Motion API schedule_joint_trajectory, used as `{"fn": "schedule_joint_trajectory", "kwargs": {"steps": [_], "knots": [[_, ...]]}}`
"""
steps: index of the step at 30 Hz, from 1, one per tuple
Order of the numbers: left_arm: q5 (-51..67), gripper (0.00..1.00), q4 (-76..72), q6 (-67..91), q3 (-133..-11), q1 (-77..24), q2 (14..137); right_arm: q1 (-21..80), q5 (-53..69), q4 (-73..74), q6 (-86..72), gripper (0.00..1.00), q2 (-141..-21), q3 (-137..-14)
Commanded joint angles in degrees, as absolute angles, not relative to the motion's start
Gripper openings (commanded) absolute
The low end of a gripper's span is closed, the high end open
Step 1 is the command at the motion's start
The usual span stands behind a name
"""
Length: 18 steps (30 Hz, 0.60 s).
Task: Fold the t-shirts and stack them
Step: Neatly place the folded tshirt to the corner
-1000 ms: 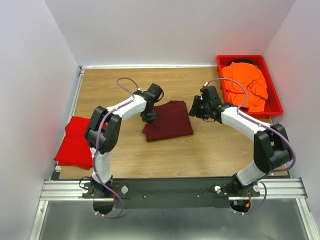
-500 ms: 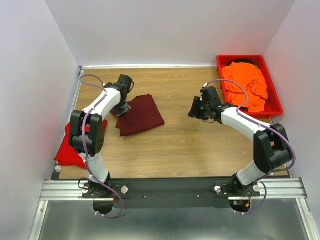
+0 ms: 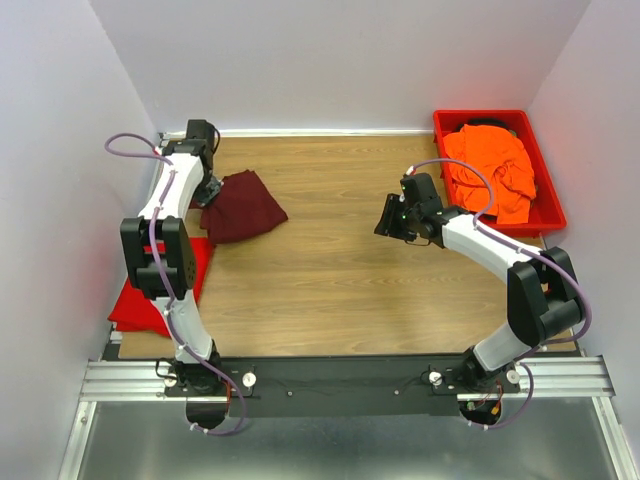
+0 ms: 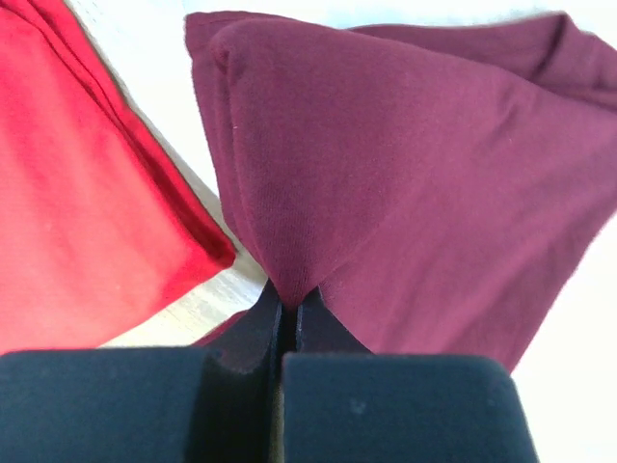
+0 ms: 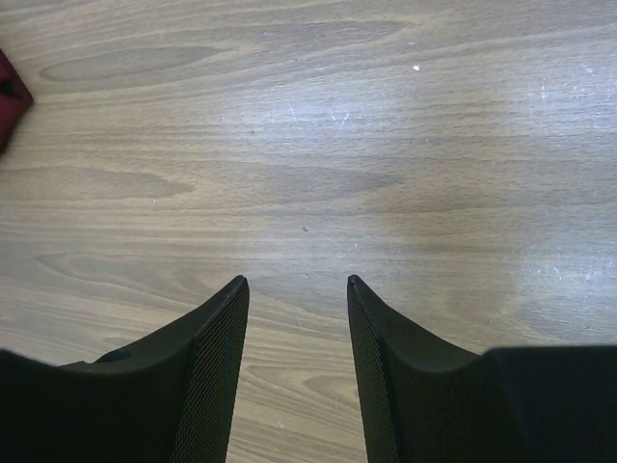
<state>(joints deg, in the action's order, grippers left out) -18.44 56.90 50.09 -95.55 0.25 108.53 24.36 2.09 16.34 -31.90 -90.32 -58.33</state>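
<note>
The folded dark maroon t-shirt (image 3: 243, 206) lies at the table's far left; it fills the left wrist view (image 4: 405, 183). My left gripper (image 3: 210, 190) is shut on its left edge, the cloth pinched between the fingers (image 4: 289, 307). The bright red t-shirt (image 3: 150, 285) lies folded at the left edge, just beside the maroon one (image 4: 77, 212). The bright orange t-shirt (image 3: 492, 170) lies crumpled in the red bin (image 3: 548, 205). My right gripper (image 3: 388, 218) is open and empty above bare wood (image 5: 294, 282) at mid-table.
White walls close in the table on the left, back and right. The red bin stands at the far right corner. A maroon corner (image 5: 8, 96) shows at the left edge of the right wrist view.
My left gripper has dragged the maroon t-shirt from the table's middle to the far left, next to the red t-shirt. The right arm has barely moved.
</note>
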Motion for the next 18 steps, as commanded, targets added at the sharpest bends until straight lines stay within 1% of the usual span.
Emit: {"fn": "schedule_joint_trajectory", "kwargs": {"steps": [1,5,12,18], "knots": [[-20.92,0.00,61.34,52.47,-98.44,2.90,108.99,24.26,3.16,16.17,-32.08,0.52,-90.35,-58.62],[-21.53,0.00,62.31,52.65,-97.56,5.36,106.79,24.26,3.43,16.17,-32.08,0.52,-90.62,-58.62],[-23.03,0.00,62.23,52.12,-91.42,8.17,100.12,24.26,4.39,16.00,-31.99,0.52,-91.32,-58.71],[-24.26,0.00,63.90,51.94,-91.06,9.05,96.33,24.26,5.19,15.73,-32.08,0.52,-91.06,-58.45]]}}
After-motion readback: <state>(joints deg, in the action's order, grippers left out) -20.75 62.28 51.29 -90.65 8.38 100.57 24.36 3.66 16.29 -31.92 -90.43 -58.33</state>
